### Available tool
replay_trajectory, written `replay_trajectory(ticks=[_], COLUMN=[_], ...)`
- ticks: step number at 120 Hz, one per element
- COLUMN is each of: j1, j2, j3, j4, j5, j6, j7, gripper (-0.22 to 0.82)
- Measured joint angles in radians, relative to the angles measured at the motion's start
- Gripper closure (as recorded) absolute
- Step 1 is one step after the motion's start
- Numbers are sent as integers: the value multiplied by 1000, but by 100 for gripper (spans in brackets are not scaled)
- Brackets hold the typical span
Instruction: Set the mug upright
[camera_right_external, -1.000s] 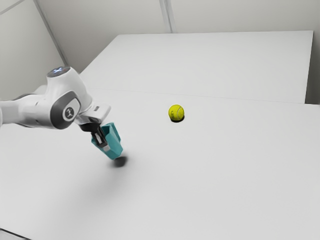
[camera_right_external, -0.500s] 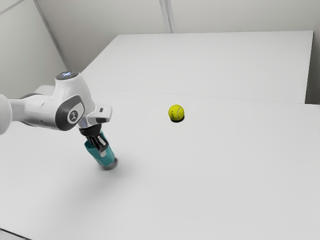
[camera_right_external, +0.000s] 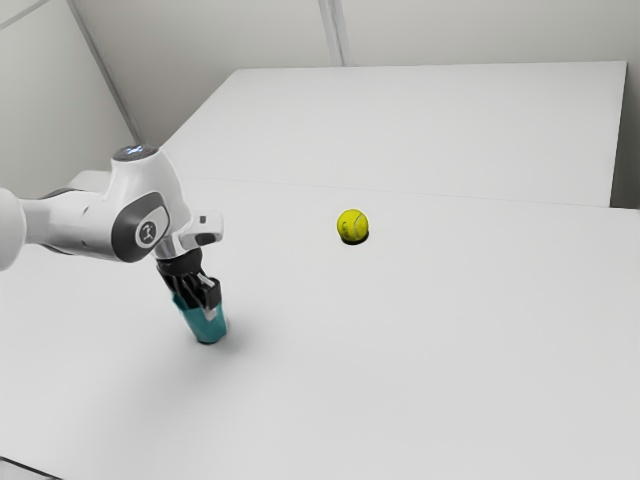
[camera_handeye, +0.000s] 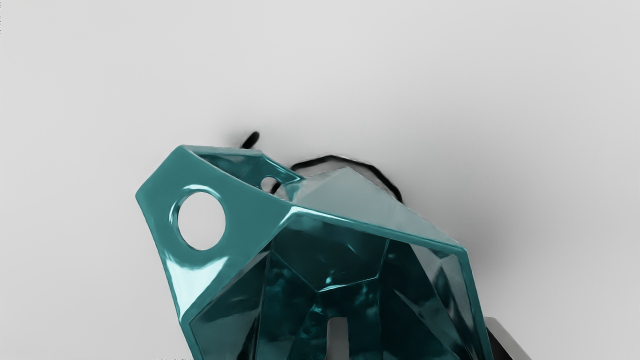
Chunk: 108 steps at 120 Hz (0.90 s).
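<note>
The teal faceted mug (camera_right_external: 204, 325) is near the table surface in the exterior view, its mouth up and leaning slightly to that view's left; whether its base rests flat I cannot tell. My gripper (camera_right_external: 200, 302) is at its mouth, pointing down, with its fingers apart. In the wrist view the mug (camera_handeye: 330, 220) shows its hollow inside and its handle with a round hole. The gripper (camera_handeye: 420, 337) straddles the mug's wall there, one finger inside the hollow and the other outside. A gap separates the inner finger from the wall.
A yellow tennis ball (camera_right_external: 352, 225) sits on the white table (camera_right_external: 420, 350), well away from the mug toward the exterior view's right and farther back. Behind it, a large white panel (camera_right_external: 420, 130) spans the background.
The mug has come down toward the table and swung to a steeper, more upright pose. My hand has lowered and turned with it, and the fingers now stand wider apart than half a second ago.
</note>
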Motion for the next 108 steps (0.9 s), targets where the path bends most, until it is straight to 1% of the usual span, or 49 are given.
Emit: replay_trajectory(ticks=[9, 24, 39, 50, 64, 72, 90, 108], j1=[1, 3, 1, -1, -6, -21, -55, -87], j2=[-7, -20, -32, -44, -52, -29, 78, 104], j3=[0, 0, -1, -2, -3, -4, -8, -15], j4=[0, -1, 10, 21, 50, 132, 381, 549], j5=[-2, -4, -6, -7, -7, -7, -11, -18], j6=[-5, -13, -21, -24, -29, -58, -174, -319], j7=[-11, -27, -38, -45, -51, -54, -57, -49], gripper=[33, 25, 14, 9, 5, 4, 2, 1])
